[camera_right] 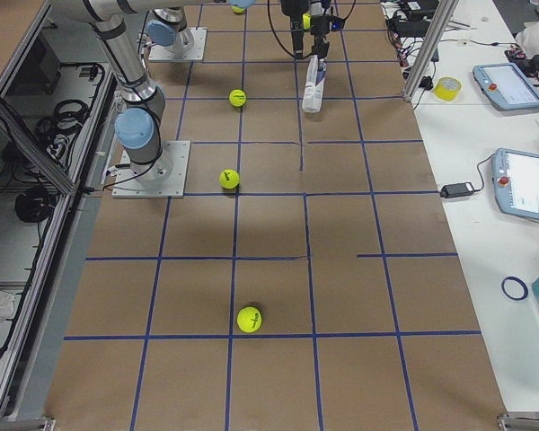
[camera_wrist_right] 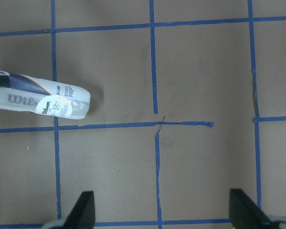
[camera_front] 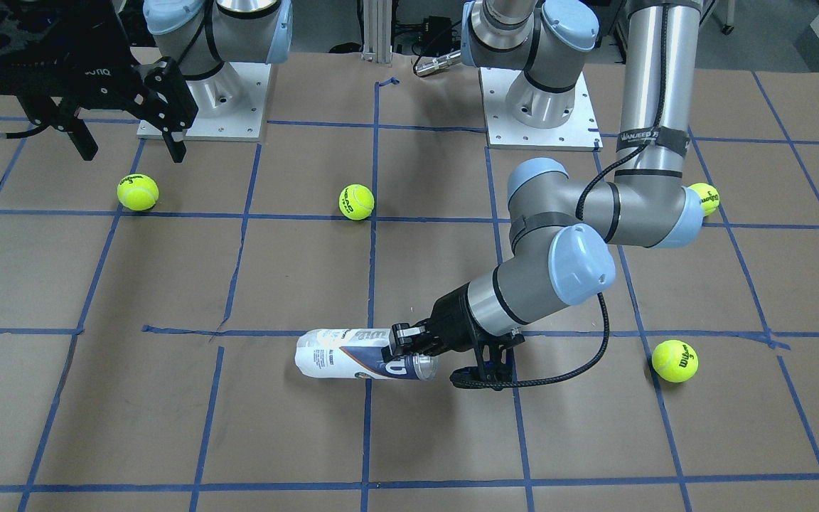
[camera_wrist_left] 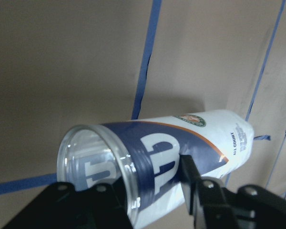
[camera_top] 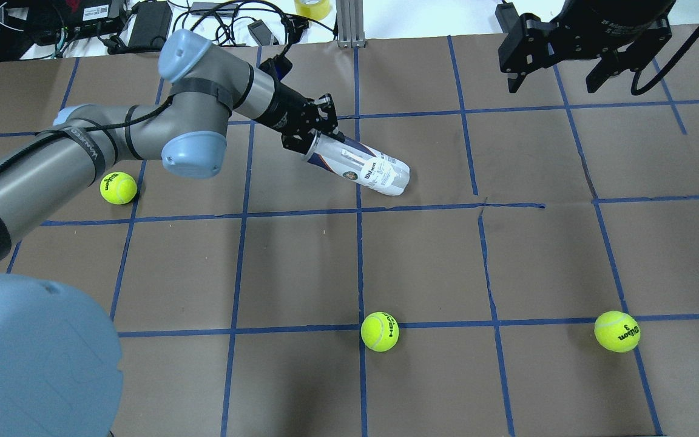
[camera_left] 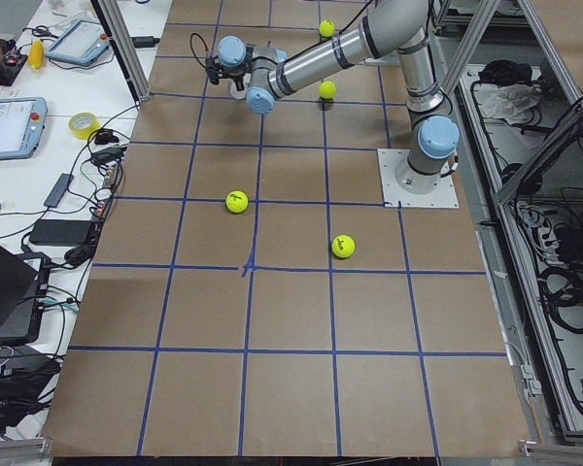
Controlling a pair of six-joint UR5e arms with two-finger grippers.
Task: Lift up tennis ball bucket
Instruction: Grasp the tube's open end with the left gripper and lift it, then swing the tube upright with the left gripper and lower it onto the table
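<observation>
The tennis ball bucket [camera_front: 342, 355] is a clear tube with a white and navy Wilson label, held tilted above the brown table. It also shows in the overhead view [camera_top: 368, 170], the exterior right view [camera_right: 313, 85] and the left wrist view [camera_wrist_left: 181, 152]. My left gripper [camera_front: 406, 348] is shut on the tube near its open end, which sits a little higher than the far end [camera_wrist_right: 62, 105]. My right gripper [camera_top: 554, 85] is open and empty, high above the table and far from the tube.
Several yellow-green tennis balls lie loose on the table: one near my left forearm [camera_top: 118, 187], one in the middle front [camera_top: 380, 331], one at the right [camera_top: 617, 331], one beyond the tube [camera_front: 675, 360]. Blue tape lines grid the table.
</observation>
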